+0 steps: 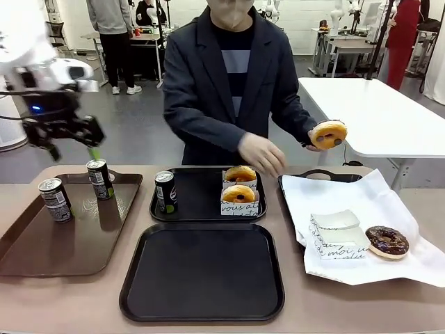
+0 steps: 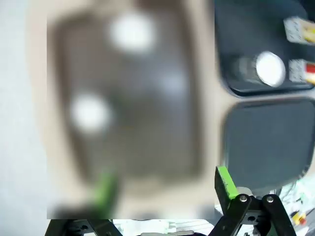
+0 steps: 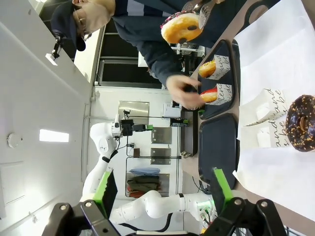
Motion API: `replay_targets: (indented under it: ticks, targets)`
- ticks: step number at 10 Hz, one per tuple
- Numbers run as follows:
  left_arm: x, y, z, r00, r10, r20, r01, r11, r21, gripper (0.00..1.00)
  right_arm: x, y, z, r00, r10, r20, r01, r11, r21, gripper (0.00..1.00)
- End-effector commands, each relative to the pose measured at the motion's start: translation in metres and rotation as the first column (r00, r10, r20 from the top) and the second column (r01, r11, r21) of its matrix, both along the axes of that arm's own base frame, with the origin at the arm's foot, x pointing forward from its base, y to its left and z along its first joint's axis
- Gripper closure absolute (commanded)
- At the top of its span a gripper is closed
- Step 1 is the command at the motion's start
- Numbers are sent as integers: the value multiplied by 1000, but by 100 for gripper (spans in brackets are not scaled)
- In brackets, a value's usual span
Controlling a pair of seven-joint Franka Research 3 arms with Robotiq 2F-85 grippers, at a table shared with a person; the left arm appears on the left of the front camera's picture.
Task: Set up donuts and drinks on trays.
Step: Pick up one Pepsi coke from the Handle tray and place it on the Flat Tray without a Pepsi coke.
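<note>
**Left arm: taking a can off the brown tray**

I am moving my left pincer (image 1: 73, 147) fast, high above the glossy brown tray (image 1: 76, 243), fingers spread and gripping nothing. Two drinks are standing there: the near can (image 1: 55, 200) and the far can (image 1: 100, 179), the latter well beyond my green pad. I am judging the far can the likelier pick. I should move over it, descend straight, straddle it below the silver top and close squarely so it is not tipping.

A third can (image 1: 165, 191) is standing on the far black tray (image 1: 201, 198) beside the rear donut (image 1: 240, 173) and the front donut (image 1: 238, 193). The near black tray (image 1: 201, 271) is waiting. The person's hand (image 1: 311, 141) is holding a yellow donut (image 1: 328, 133). My right pincer (image 3: 163, 189) is likewise spread, carrying nothing.
</note>
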State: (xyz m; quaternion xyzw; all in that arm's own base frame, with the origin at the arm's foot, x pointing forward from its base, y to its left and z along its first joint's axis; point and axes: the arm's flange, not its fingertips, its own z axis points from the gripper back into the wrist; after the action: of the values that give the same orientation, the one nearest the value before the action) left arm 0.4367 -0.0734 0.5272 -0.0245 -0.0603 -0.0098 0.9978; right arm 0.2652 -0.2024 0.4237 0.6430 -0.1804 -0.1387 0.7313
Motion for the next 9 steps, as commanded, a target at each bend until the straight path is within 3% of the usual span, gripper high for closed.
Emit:
replay_targets:
  ticks: [1, 3, 4, 5, 6, 9]
  targets:
    - [48, 27, 9, 997, 66, -30, -64, 995, 82, 0, 3, 0, 0, 1000, -5, 29, 4, 1000, 12, 0]
    - [29, 60, -8, 988, 152, -6, -151, 984, 90, 0, 3, 0, 0, 1000, -5, 29, 4, 1000, 12, 0]
    - [43, 55, -4, 989, 145, -17, -143, 987, 77, 0, 3, 0, 0, 1000, -5, 29, 4, 1000, 12, 0]
    - [35, 23, -1, 992, 109, -67, -111, 993, -29, 0, 3, 0, 0, 1000, -5, 29, 4, 1000, 12, 0]
    - [38, 70, -7, 992, 128, -14, -127, 989, 79, 0, 3, 0, 0, 1000, -5, 29, 4, 1000, 12, 0]
    - [38, 70, -7, 992, 128, -14, -127, 989, 79, 0, 3, 0, 0, 1000, -5, 29, 4, 1000, 12, 0]
